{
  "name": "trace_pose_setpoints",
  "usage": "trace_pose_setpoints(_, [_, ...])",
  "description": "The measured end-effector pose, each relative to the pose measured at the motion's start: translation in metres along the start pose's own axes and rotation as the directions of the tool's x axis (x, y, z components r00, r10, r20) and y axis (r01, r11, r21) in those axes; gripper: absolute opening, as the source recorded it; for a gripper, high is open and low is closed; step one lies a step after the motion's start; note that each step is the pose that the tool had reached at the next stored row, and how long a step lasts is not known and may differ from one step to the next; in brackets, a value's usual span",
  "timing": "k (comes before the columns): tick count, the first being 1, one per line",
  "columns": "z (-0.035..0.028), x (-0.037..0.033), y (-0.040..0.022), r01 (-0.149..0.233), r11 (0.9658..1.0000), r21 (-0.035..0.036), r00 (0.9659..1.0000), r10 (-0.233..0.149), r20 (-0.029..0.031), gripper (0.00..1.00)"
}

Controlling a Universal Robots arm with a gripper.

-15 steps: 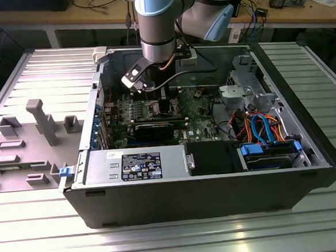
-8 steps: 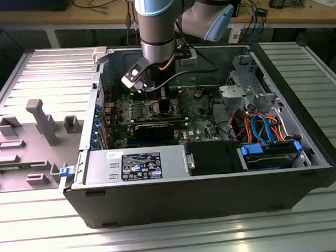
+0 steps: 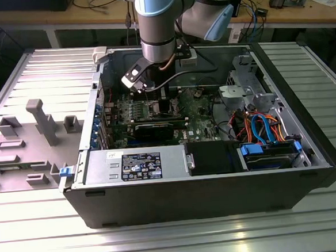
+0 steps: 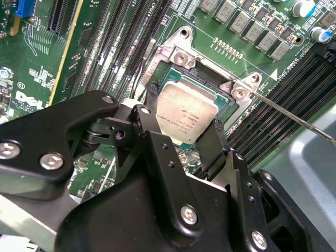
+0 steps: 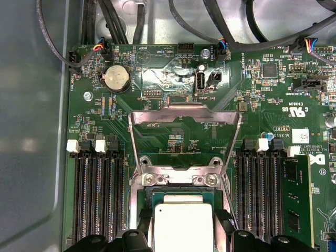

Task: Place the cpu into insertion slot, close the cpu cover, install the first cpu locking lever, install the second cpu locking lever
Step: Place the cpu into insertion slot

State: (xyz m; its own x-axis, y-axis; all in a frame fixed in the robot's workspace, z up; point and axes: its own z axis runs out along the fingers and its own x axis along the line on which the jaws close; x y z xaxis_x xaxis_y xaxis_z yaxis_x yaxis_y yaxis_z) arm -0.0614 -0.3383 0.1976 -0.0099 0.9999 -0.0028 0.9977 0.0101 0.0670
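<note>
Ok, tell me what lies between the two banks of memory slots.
In the first wrist view, the insertion slot lies there, with the cpu in the hand over it and the cpu cover open.

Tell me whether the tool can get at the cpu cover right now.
Probably not yet: the tool grips the cpu at the insertion slot, though the open cpu cover beyond looks unobstructed.

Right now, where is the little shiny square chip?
In the second wrist view, the small silvery square cpu sits gripped in the black pincer, over the metal-rimmed socket.
</note>
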Motion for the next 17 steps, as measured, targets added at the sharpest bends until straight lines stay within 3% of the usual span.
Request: trace_pose_setpoints(17, [0.0000,0.0001,0.0001,-0.003,1.0000,-0.0003,1.0000,0.003,-0.0003,0.55])
